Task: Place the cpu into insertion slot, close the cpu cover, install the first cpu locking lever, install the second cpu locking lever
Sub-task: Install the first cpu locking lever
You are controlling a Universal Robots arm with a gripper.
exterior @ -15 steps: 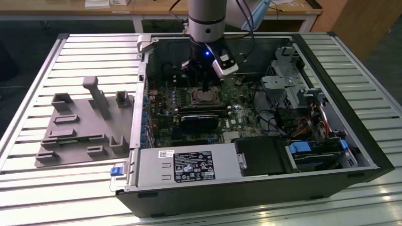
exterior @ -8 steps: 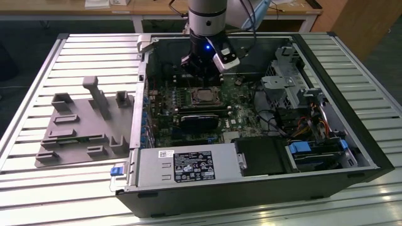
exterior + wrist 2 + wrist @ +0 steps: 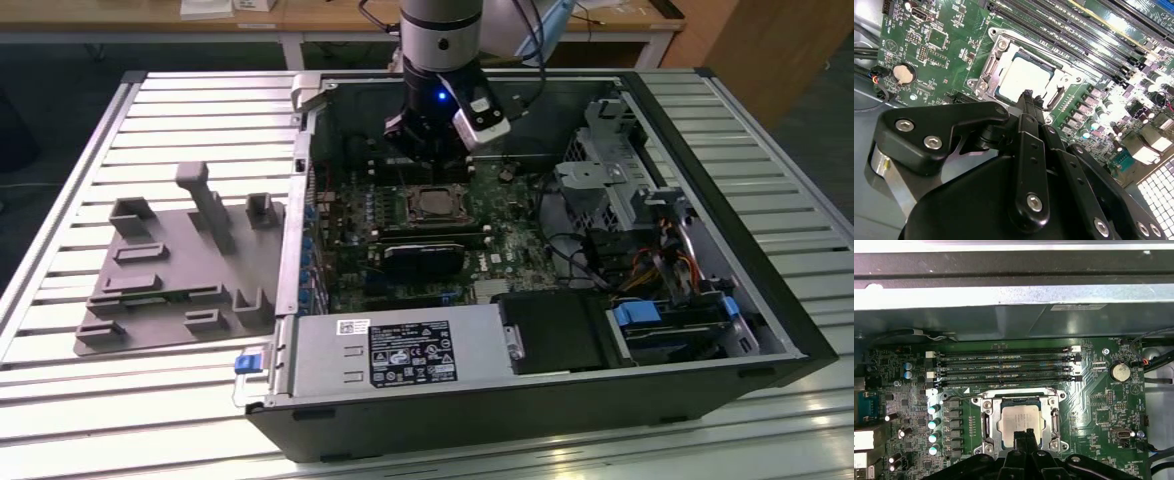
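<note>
We are counting one cpu (image 3: 1020, 421), one cpu cover (image 3: 1019, 402) framing it, four memory slots (image 3: 1004, 365) on each side of it, and one coin cell battery (image 3: 1119, 372) nearby.

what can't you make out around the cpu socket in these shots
Near edge of the cpu cover: under the pincer in both wrist views.
Whether the pincer touches the cpu: the pincer itself hides the contact spot.
Whether the cover is latched: too small in the exterior view.
</note>
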